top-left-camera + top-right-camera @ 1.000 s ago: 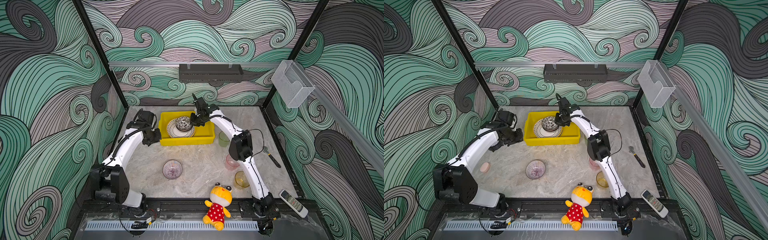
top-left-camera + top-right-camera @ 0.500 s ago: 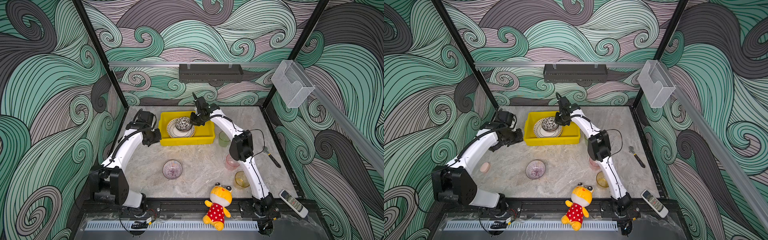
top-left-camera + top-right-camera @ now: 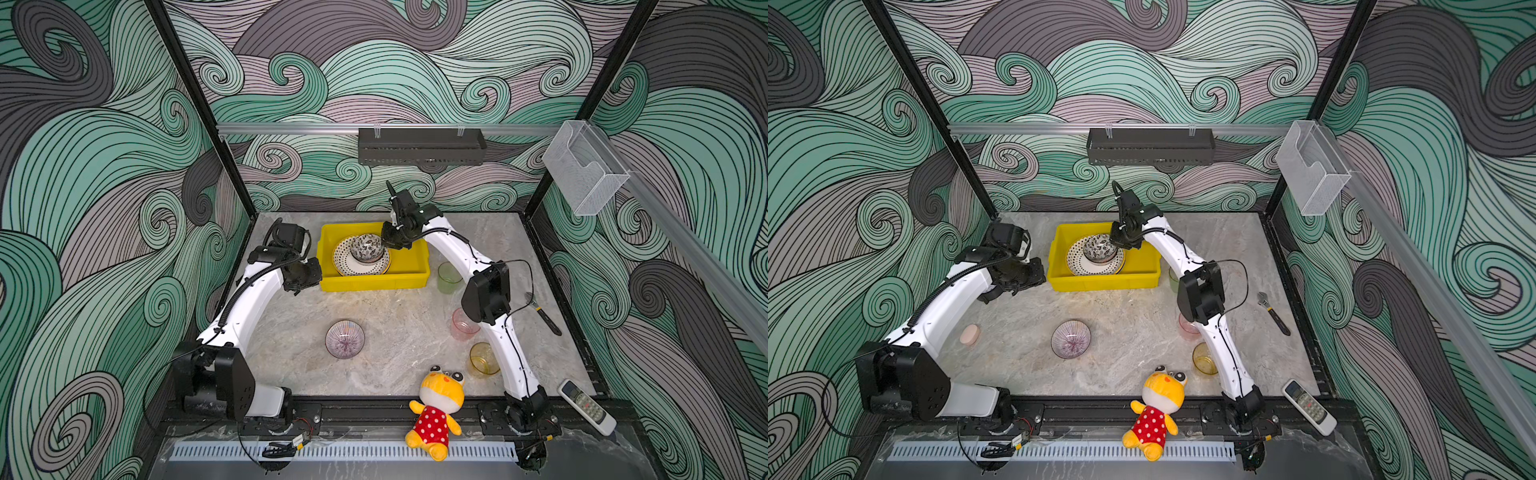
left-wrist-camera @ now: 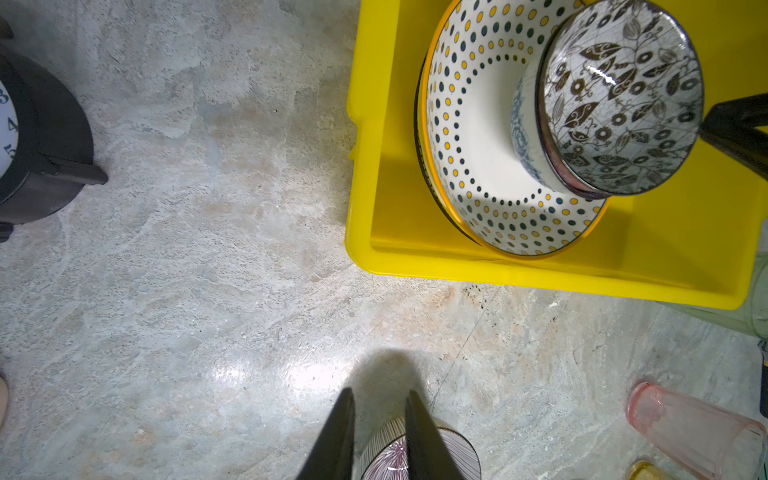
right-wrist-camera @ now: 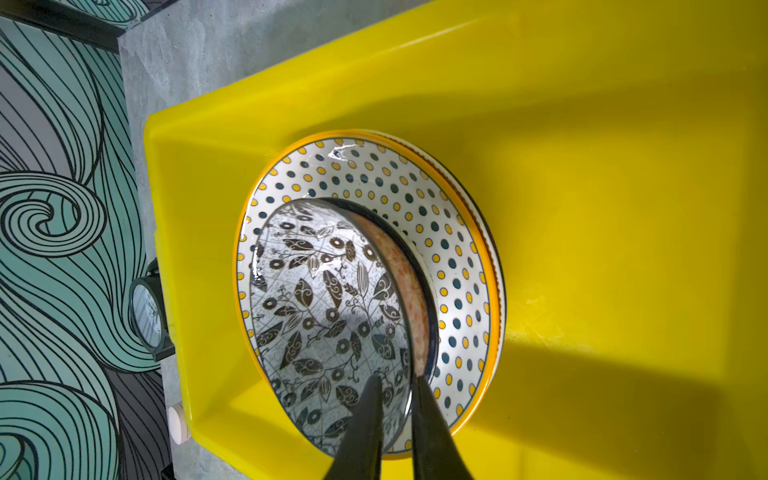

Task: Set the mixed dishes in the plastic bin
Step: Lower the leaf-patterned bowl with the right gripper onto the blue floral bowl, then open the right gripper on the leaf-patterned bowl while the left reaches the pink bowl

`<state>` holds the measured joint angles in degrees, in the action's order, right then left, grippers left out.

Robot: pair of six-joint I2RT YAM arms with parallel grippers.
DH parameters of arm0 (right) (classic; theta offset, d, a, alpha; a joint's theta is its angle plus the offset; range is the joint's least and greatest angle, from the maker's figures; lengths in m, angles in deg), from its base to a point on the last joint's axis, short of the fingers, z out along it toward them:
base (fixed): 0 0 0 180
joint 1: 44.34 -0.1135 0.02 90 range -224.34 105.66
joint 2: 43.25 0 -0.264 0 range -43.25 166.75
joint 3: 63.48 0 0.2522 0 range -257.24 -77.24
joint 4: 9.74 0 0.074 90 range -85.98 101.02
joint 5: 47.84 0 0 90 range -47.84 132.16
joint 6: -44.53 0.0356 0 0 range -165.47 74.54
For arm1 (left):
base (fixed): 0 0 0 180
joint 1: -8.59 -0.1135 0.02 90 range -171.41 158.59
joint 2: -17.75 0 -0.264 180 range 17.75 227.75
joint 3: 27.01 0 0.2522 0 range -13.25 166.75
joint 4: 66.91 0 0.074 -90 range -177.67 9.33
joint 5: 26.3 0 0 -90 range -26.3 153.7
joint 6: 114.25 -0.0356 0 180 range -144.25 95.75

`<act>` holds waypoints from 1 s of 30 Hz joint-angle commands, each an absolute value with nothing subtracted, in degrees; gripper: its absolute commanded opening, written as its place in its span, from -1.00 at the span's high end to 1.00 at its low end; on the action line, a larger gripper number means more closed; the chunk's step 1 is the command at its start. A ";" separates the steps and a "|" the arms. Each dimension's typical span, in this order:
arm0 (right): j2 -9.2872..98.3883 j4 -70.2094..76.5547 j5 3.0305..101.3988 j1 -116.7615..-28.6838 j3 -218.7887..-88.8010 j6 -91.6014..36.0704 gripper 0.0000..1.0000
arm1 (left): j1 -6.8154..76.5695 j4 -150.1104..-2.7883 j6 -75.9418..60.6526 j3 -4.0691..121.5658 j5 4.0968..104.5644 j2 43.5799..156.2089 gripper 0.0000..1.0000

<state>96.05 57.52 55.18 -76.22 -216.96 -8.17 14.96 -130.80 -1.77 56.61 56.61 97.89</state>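
Observation:
The yellow plastic bin (image 3: 374,282) (image 3: 1100,284) stands at the back of the table. In it a dotted plate (image 3: 343,262) (image 4: 469,137) tops a stack. On that plate a black-white bowl (image 3: 366,245) (image 5: 324,299) sits nested in a blue floral bowl (image 4: 523,124). My right gripper (image 3: 388,245) (image 5: 397,386) is closing on the black-white bowl's rim, one finger inside and one outside. My left gripper (image 3: 305,284) (image 4: 380,399) hangs left of the bin, jaws slightly apart and empty. A lilac bowl (image 3: 345,338) (image 4: 390,457) lies on the table beyond its fingertips. Green (image 3: 449,277), pink (image 3: 463,324) and amber (image 3: 484,359) cups stand at the right.
A black clock (image 4: 37,137) stands left of the bin. A plush toy (image 3: 438,405) and a remote (image 3: 586,407) lie at the front edge, a wrench (image 3: 542,313) at the right edge. A small pink disc (image 3: 970,334) lies beside the left arm.

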 commanded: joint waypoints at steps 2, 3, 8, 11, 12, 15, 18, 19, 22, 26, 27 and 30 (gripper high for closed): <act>92.97 58.16 53.65 -76.39 -215.61 -8.64 0.72 | 14.32 -130.94 -1.89 55.93 55.19 96.42 0.49; 93.13 58.17 53.71 -76.42 -215.56 -8.55 0.72 | 14.37 -131.03 -1.91 55.92 55.01 96.33 0.49; 93.94 58.16 53.80 -76.58 -215.71 -8.46 0.78 | 14.30 -131.27 -1.82 55.83 54.78 95.59 0.48; 94.29 58.17 53.72 -76.59 -215.54 -8.55 0.81 | 14.30 -131.53 -1.84 55.75 54.41 95.12 0.48; 94.38 58.17 53.70 -76.68 -215.43 -8.53 0.81 | 14.30 -131.70 -1.77 55.70 54.39 94.94 0.48; 94.77 58.19 53.75 -76.67 -215.43 -8.68 0.81 | 14.31 -131.81 -1.75 55.48 54.47 94.45 0.48; 95.47 58.17 53.65 -76.86 -215.23 -8.81 0.83 | 14.30 -131.97 -1.60 55.31 54.17 93.98 0.48; 95.68 58.12 53.88 -76.85 -215.24 -8.81 0.83 | 14.30 -132.12 -1.67 55.30 53.92 93.90 0.48; 96.10 58.16 54.28 -76.89 -215.04 -8.73 0.84 | 14.34 -132.67 -2.07 55.32 52.85 93.71 0.48; 96.36 58.12 54.36 -76.99 -215.03 -8.73 0.84 | 14.30 -133.69 -2.23 55.06 52.28 93.45 0.48; 96.40 58.16 54.43 -77.05 -214.96 -8.73 0.84 | 14.30 -133.84 -2.20 54.89 52.21 93.35 0.48; 96.56 58.21 54.55 -76.96 -214.75 -8.77 0.84 | 14.30 -133.78 -2.28 54.38 51.55 92.73 0.47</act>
